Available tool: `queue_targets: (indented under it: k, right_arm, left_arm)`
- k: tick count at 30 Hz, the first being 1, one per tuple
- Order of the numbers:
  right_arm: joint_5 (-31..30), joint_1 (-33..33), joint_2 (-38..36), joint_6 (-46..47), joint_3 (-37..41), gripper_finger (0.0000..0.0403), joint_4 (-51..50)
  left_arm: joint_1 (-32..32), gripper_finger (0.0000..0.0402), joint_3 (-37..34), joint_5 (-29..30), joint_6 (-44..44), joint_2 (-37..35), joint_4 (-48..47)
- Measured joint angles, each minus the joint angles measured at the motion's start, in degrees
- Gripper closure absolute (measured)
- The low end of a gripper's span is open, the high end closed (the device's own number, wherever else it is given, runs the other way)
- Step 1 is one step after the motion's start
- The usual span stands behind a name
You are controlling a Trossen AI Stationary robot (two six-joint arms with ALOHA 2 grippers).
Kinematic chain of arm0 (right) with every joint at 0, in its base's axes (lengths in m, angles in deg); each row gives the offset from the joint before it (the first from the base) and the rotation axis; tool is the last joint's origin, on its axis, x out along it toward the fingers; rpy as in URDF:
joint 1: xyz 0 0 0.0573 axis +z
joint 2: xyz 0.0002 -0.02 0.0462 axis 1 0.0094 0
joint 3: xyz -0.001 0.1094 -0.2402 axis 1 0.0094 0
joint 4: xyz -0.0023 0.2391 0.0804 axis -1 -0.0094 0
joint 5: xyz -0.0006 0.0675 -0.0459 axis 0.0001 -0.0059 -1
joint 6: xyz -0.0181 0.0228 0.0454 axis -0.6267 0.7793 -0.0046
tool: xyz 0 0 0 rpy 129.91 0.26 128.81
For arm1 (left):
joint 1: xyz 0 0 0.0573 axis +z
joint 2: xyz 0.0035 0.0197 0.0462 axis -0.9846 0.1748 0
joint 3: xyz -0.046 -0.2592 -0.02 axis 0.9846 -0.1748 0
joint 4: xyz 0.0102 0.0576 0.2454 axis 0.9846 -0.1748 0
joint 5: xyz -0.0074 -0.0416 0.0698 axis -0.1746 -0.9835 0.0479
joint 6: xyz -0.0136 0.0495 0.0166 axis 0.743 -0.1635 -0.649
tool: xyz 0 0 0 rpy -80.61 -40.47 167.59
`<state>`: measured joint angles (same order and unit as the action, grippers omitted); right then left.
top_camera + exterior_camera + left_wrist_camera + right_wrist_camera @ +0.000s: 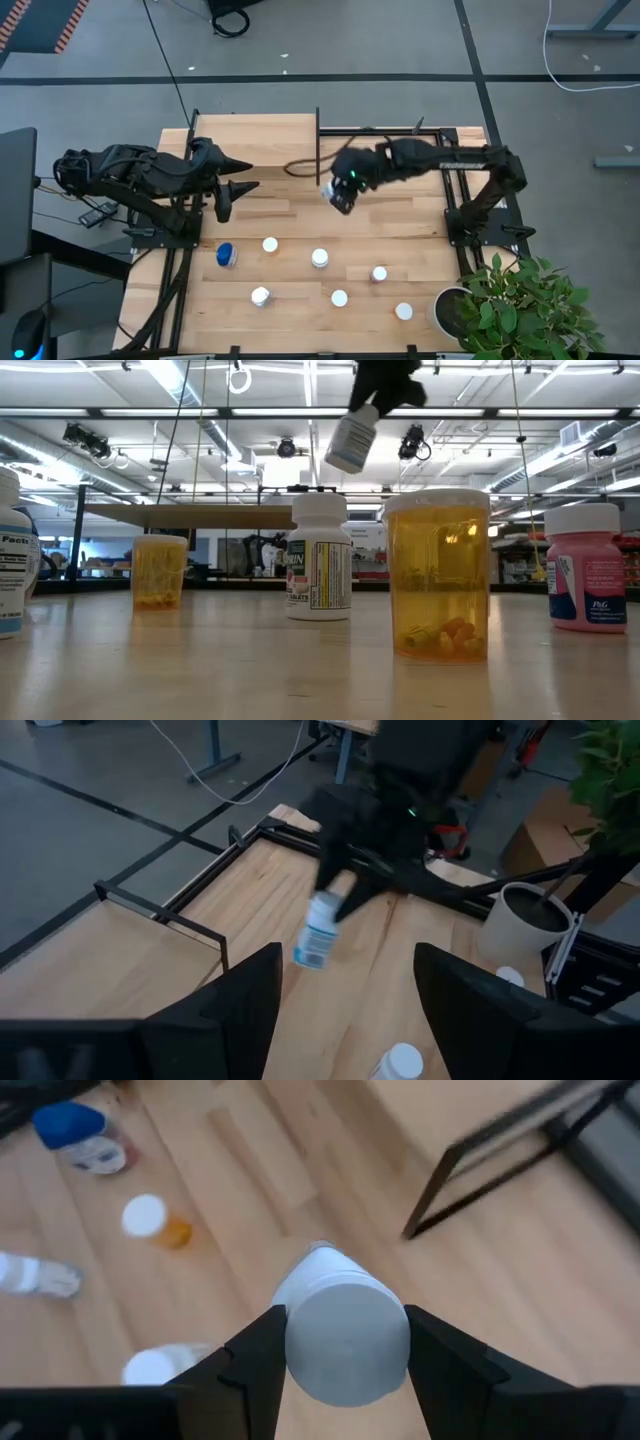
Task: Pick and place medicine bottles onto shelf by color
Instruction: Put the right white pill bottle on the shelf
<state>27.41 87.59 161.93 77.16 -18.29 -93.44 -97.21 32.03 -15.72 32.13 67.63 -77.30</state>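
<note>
Right now I'm in the carry step: my right gripper [340, 193] has its jaws closed around a white-capped bottle [331, 191], lifted clear of the tabletop [290, 220] and hanging over its middle, toward the far edge where the shelf [255, 138] sits. In the right wrist view the bottle's white cap [346, 1329] is wedged squarely between the two dark fingers [252, 1355], and from the low view it hangs tilted, cap uppermost in the grip with its pale, light-blue-labelled body [351, 440] pointing down and to one side. I judge the next move calls for swinging it across over the light-wood board, straightening it so the base lands flat, and setting it with bottles of like color before I release. My left gripper [232, 188] waits near the left edge of the tabletop, jaws spread and holding nothing. The rest of the bottles stand along the near half of the tabletop: a blue-capped one [226, 254] toward the left, and white-capped ones such as the bottle near the middle [319, 258], all still to be sorted.
</note>
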Motion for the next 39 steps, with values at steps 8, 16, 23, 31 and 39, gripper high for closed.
queue_targets:
  k: [8,16,23,31,39]
  right_arm:
    - [0.44,-6.66,14.46,-12.32,-22.13,0.0218,-9.61]
    - [1.81,-12.43,21.39,-15.01,-32.89,0.0216,-6.93]
    - [1.65,-17.14,21.77,-17.63,-32.91,0.0216,-3.54]
    - [7.49,-19.19,21.78,-15.09,-32.92,0.0215,-0.76]
    - [10.12,-16.30,21.77,-19.30,-32.92,0.0215,-0.73]
  left_arm:
    - [-0.14,0.0170,0.00,-0.02,0.57,-0.07,-1.67]
    - [-0.37,0.0171,0.00,0.00,6.29,0.06,-2.03]
    - [-0.37,0.0171,0.00,-0.05,6.38,0.09,-1.93]
    - [3.44,0.0171,0.00,11.23,-2.63,1.75,-5.48]
    - [19.39,0.0161,0.02,2.47,-18.73,8.89,-4.49]
